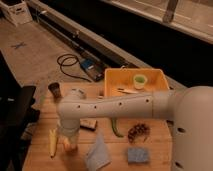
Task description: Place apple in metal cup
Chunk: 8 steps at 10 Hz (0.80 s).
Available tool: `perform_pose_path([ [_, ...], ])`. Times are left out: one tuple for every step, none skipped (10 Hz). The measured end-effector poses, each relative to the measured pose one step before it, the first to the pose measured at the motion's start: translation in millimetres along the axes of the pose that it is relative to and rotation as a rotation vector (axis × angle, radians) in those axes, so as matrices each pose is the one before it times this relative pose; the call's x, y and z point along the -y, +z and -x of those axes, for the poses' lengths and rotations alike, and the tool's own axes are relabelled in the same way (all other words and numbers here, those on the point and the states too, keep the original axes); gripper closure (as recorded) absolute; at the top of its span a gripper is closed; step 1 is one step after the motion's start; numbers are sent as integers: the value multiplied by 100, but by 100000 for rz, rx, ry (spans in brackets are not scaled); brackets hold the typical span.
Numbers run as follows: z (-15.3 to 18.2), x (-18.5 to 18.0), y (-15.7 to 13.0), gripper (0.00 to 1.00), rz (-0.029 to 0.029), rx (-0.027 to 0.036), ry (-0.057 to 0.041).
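The apple (66, 145) lies on the wooden table (160, 142) near its front left, mostly covered by my gripper (70, 140), which has come down to a little above it from the white arm (120, 106). Only the apple's orange lower part shows. The metal cup (54, 91) stands upright at the table's back left corner, well behind the gripper and apart from it.
A yellow corn cob (53, 142) lies just left of the apple. A grey-blue cloth (98, 154), a blue sponge (137, 155), a brown item (138, 132), a green vegetable (116, 128) and a small box (89, 124) lie nearby. A yellow bin (119, 79) holds a light green cup (139, 80).
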Motion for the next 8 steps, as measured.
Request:
perform_pose_path([
  [1,1,-5,35,-15,-1,-14],
  [-22,25,-13,35,-13,64,-60],
  [-15,114,441,35,462,784,-35],
  [-115,72,676,35,169,797,-198],
  [-407,-48,857,35,-2,1065,393],
  [-513,-128,548,35,-127,1010,811],
  [-314,-23,330,35,158,705,544],
  [-311,-24,278,35,172,616,514],
])
